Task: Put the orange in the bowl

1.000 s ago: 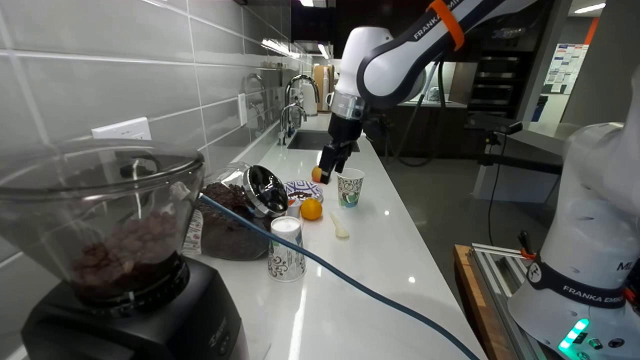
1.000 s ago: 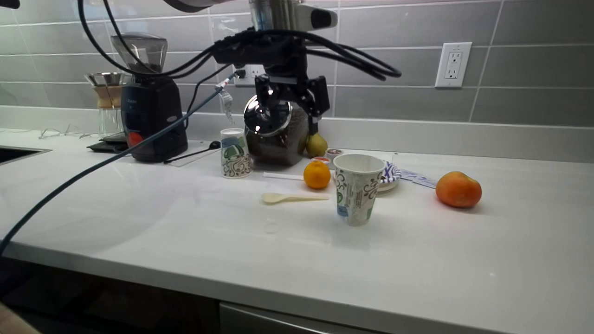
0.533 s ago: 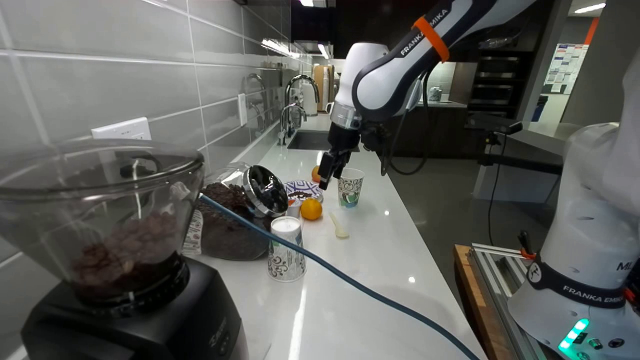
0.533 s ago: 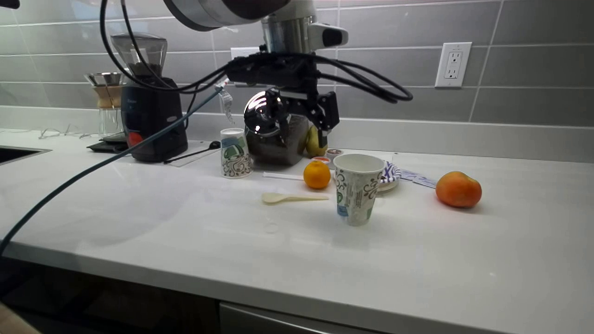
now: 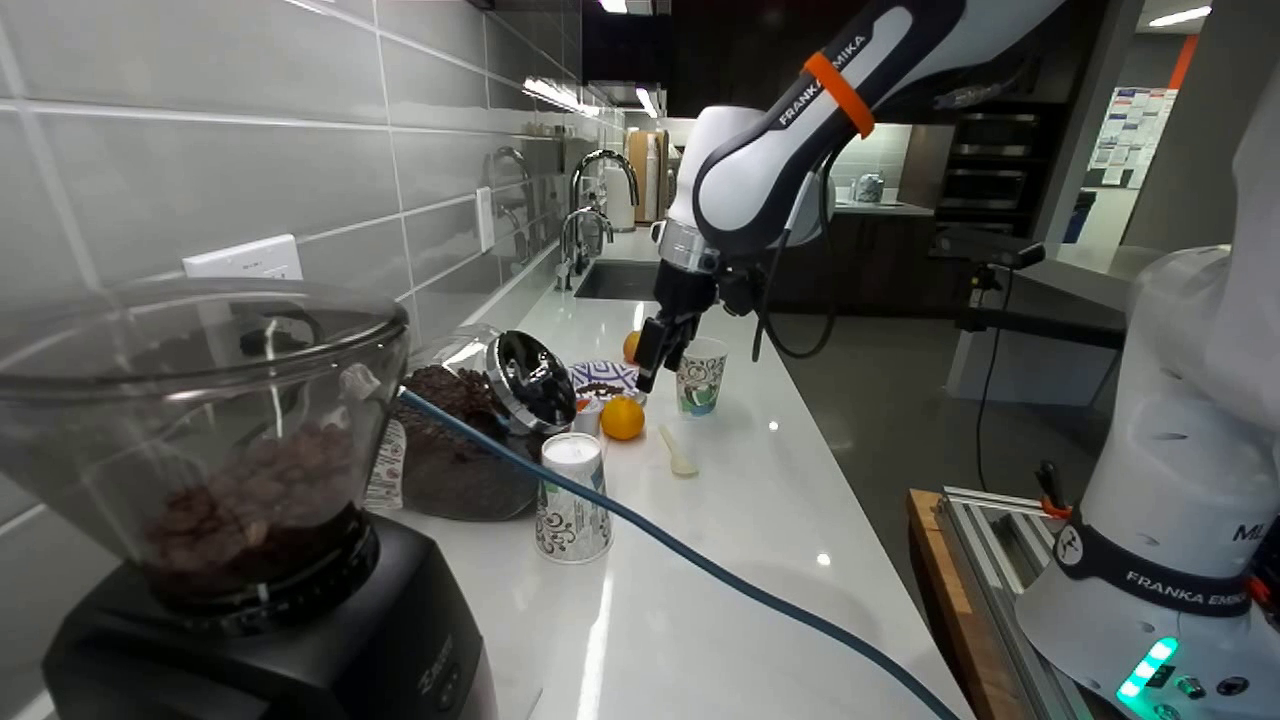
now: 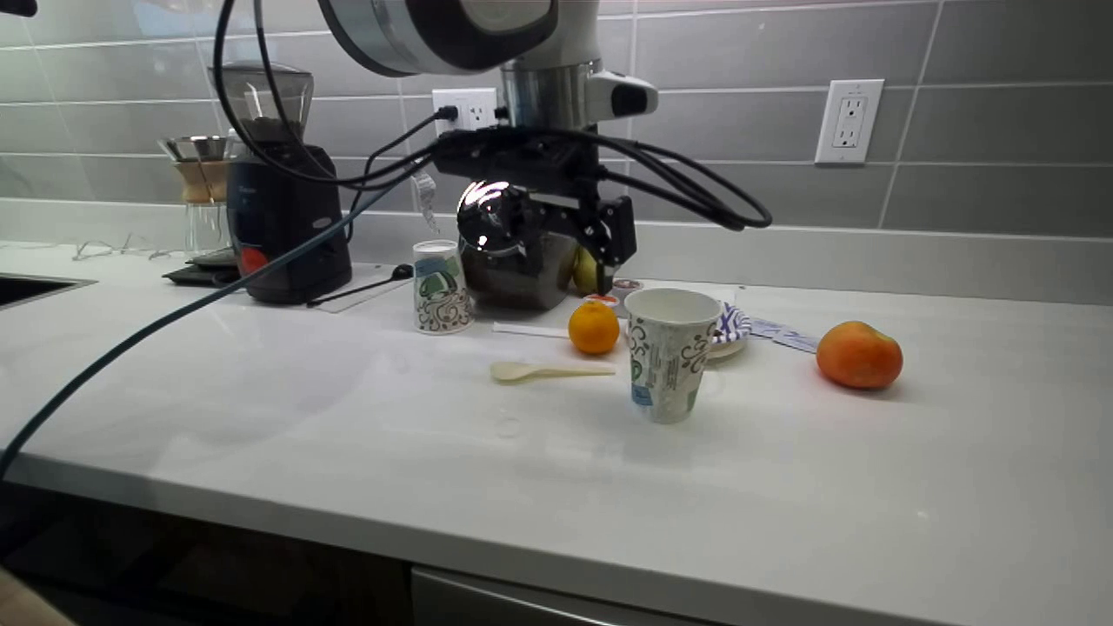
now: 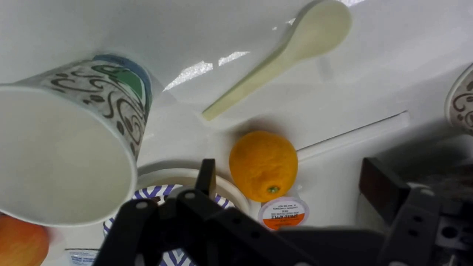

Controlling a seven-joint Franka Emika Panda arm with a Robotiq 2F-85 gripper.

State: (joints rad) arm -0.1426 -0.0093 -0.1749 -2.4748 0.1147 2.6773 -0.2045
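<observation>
I see one paper cup (image 6: 668, 369), which stands upright, and a pale spoon (image 7: 282, 63) lies near it. A second cup (image 6: 442, 300) stands upside down, close to a jar (image 5: 460, 485) with dark contents. In the wrist view I can read "Spiced Apple" on a small pod (image 7: 283, 214). I notice also a black grinder (image 6: 285, 213) and, well apart from it, a red-orange fruit (image 6: 859, 356).

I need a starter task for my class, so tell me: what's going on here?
A robot arm hangs over a kitchen counter, apparently about to pick up the orange and put it in the patterned bowl. Its jaws stand open; in the wrist view the orange shows between them, ungripped. The orange sits on the counter beside the bowl, not yet inside. An open paper cup stands upright close by.
</observation>
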